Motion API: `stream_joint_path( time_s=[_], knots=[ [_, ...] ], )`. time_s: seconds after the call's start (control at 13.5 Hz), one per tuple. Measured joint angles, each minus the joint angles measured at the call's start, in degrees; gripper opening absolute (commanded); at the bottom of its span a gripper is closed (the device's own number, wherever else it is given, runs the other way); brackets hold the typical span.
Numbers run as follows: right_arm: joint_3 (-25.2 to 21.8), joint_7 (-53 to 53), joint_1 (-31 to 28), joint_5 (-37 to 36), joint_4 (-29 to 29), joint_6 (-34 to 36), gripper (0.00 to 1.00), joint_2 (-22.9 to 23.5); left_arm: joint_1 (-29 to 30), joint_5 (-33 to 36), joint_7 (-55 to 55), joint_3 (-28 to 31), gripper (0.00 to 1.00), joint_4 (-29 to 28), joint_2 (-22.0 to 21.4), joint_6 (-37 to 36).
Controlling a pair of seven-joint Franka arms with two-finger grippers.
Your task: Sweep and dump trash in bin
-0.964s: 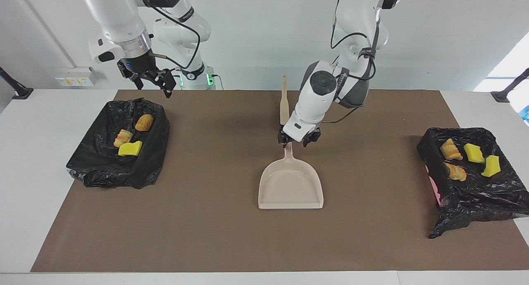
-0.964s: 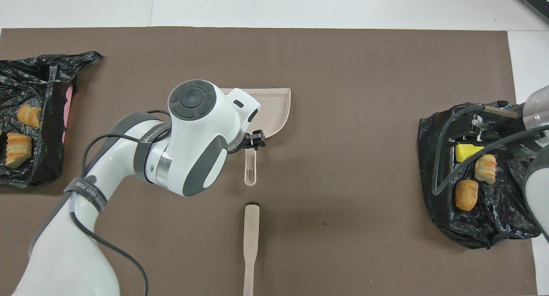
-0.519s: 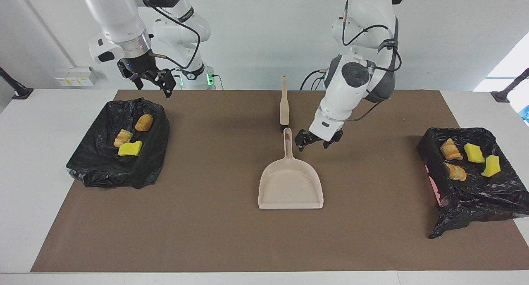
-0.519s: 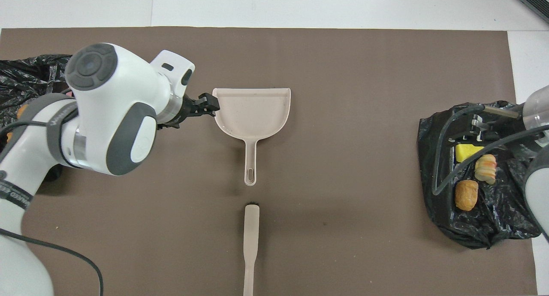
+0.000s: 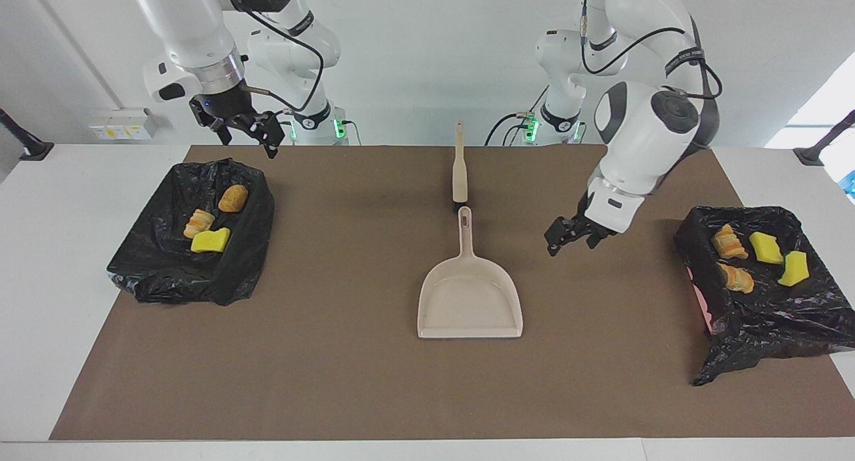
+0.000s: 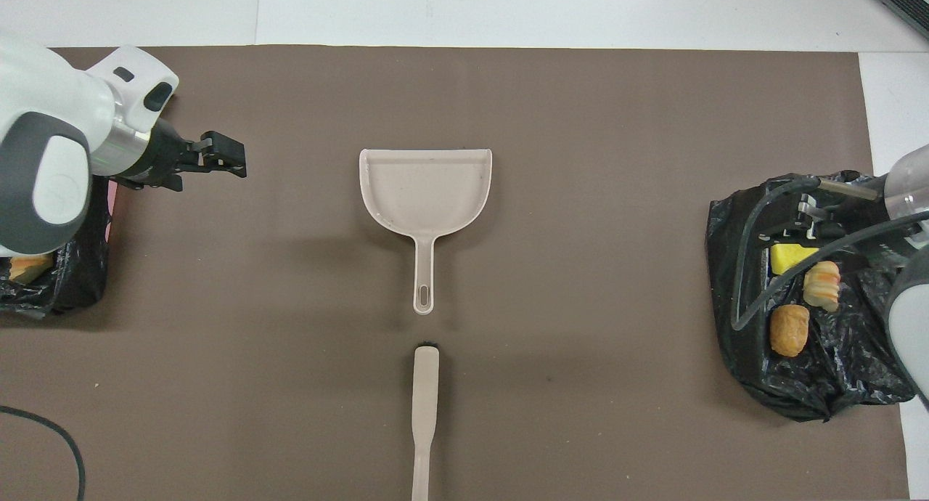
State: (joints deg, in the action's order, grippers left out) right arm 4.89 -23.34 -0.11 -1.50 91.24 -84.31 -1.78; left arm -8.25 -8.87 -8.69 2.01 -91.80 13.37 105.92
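Both jaws stood open and empty. The left gripper (image 5: 573, 235), hanging between dustpan (image 5: 469, 294) and bin (image 5: 695, 237), risked snagging the loose liner and spilling trash (image 5: 729, 242); the right gripper (image 5: 248, 130) waited above the other bin (image 5: 247, 247).

beige dustpan (image 6: 426, 192) flat on the brown mat (image 6: 580, 269) at mid-table, pan end farther from the robots, handle pointing back toward them. beige brush (image 6: 424, 414) in line with that handle, nearer the robots, apart from it by a small gap. left gripper (image 6: 231, 158) up over bare mat between the dustpan and the black-lined bin (image 6: 69, 283) at the left arm's end, fingers apart, holding nothing. right gripper (image 6: 802, 221) over the other black-lined bin (image 6: 798, 392) at the right arm's end. in that bin a yellow sponge chunk (image 6: 787, 256) and two bread-like lumps (image 6: 790, 330). two bread-like lumps and two yellow sponge chunks visible in the first bin, under the left arm.
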Motion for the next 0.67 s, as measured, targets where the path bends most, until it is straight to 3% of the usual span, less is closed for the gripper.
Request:
stream_joint_path(
  time_s=[0.3,0.67],
  knots=[
    [0.00,0.00,0.00,0.00,0.00,0.00,1.00,0.00,2.75,3.87,6.78,0.54,1.00,4.37,-1.30,-8.54],
    [0.00,0.00,0.00,0.00,0.00,0.00,1.00,0.00,2.76,5.18,10.12,0.75,1.00,5.11,-6.98,-15.49]
  ],
)
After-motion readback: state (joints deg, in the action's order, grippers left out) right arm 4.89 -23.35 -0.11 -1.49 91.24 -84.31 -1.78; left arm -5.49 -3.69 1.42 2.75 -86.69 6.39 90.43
